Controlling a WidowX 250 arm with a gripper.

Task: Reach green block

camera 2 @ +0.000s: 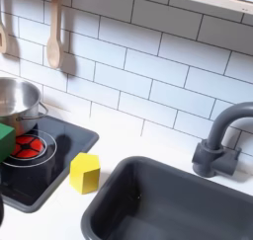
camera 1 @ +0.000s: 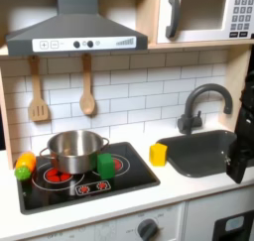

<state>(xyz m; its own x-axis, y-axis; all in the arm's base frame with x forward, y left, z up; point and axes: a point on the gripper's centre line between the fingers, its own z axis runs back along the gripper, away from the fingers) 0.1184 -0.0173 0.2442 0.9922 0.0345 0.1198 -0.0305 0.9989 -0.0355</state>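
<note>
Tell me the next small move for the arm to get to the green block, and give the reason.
Probably swing the gripper toward the first exterior view's left, passing above the sink and the yellow block. The green block sits on the stovetop just in front of the steel pot, and the arm is far off at the first exterior view's right edge, with the yellow block between them.

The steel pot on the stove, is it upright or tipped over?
Upright: the steel pot stands on the stove with its open mouth facing up.
</note>
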